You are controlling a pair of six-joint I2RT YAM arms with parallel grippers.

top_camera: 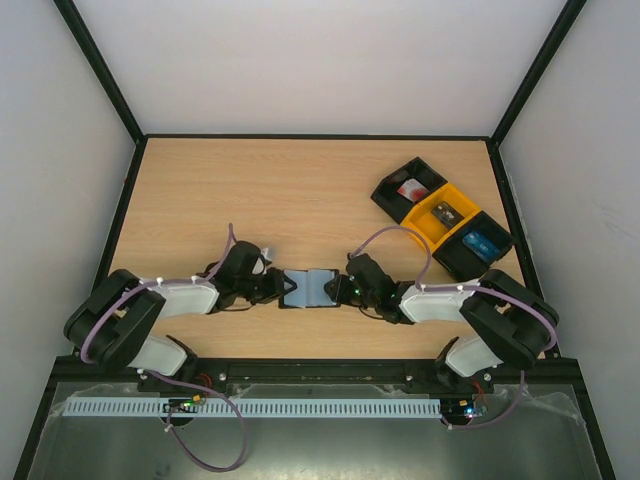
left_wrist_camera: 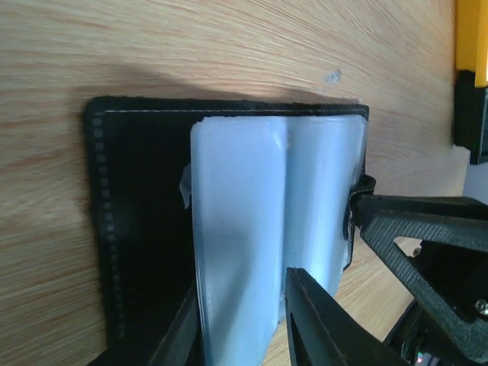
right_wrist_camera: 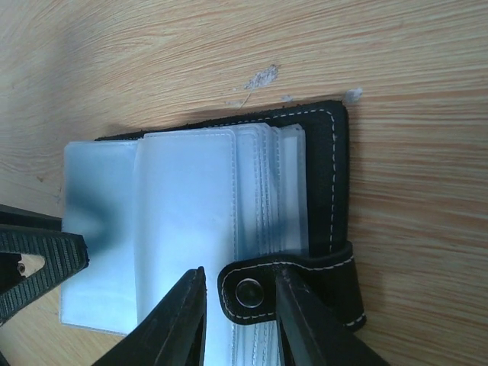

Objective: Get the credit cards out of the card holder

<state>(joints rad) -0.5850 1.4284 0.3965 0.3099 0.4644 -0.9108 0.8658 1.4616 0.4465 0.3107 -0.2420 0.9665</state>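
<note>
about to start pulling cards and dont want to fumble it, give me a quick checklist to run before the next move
1. Card holder lying open on the table: ok, sleeves face up.
2. Left gripper placed on a sleeve: ok, its fingers straddle one leaf. Whether it is clamped: cannot tell.
3. Right gripper steadying the holder: its fingers flank the snap strap. Firm grip: cannot tell.
4. A card exposed to grab: not ok, no red-marked card shows in the sleeves in either wrist view.
5. Bins in place to the right for drop-off: ok.
</note>
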